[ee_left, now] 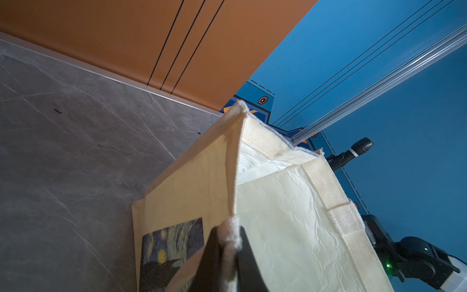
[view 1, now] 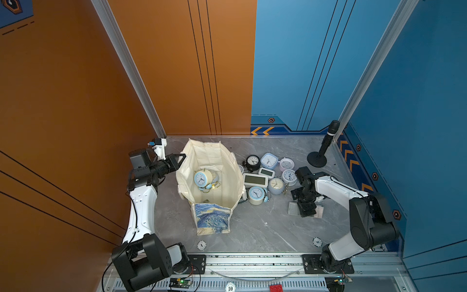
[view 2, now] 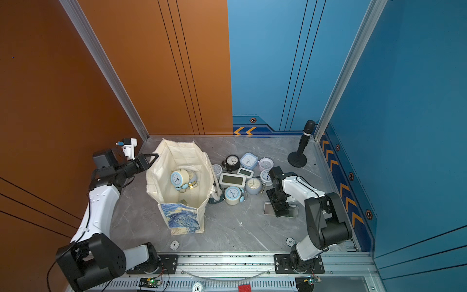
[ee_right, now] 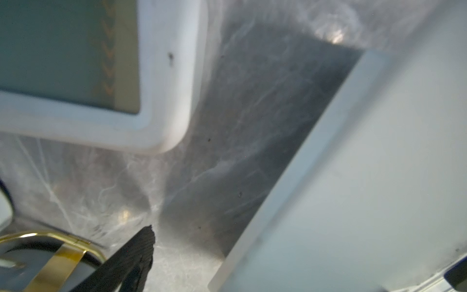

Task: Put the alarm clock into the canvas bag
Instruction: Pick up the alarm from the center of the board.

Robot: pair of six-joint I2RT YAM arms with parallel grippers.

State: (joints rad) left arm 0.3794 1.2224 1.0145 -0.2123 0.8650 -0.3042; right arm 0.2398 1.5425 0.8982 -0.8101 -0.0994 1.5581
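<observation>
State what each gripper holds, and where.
The left gripper pinches the canvas bag by its top rim. The right gripper stands open over a flat rectangular object, holding nothing.

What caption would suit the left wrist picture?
Left fingers pinch the rim of the cream canvas bag, beside its starry-night print.

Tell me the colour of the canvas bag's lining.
Off-white, crinkled lining; left wrist view shows it best.

The canvas bag (ee_left: 192,177) is matt, coarse-woven cream cloth outside, crinkled and faintly glossy white inside. Beside the bag, the digital clock (view 1: 255,180) looks like smooth white plastic; the bench (view 1: 265,227) under it is smooth, grey-veined and stone-like.
</observation>
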